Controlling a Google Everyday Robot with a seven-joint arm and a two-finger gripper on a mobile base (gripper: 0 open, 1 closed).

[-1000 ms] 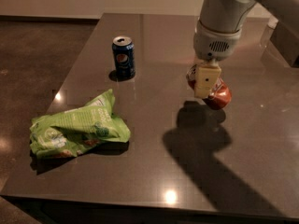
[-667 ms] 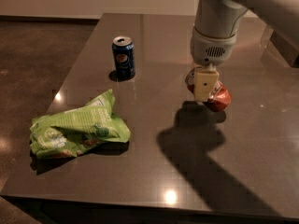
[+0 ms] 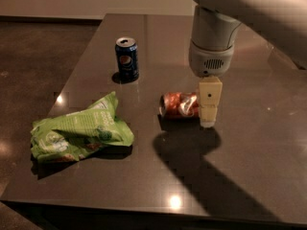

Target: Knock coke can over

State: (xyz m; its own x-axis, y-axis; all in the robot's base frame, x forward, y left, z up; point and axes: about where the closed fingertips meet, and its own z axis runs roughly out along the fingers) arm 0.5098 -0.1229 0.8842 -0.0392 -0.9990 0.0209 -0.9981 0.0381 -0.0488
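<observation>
The coke can [image 3: 179, 105], red-orange with white lettering, lies on its side on the dark table [image 3: 249, 152], its silver end facing left. My gripper [image 3: 209, 120] hangs from the grey wrist right next to the can's right end, its cream fingers [image 3: 210, 99] pointing down. The fingers overlap the can's right end in this view, and I cannot tell if they touch it.
A dark blue Pepsi can [image 3: 127, 58] stands upright at the back left. A crumpled green chip bag [image 3: 79, 131] lies at the front left. My arm casts a broad shadow on the table in front of the can.
The coke can was half hidden behind the gripper before. It now lies on its side, stretched out to the left of the gripper.
</observation>
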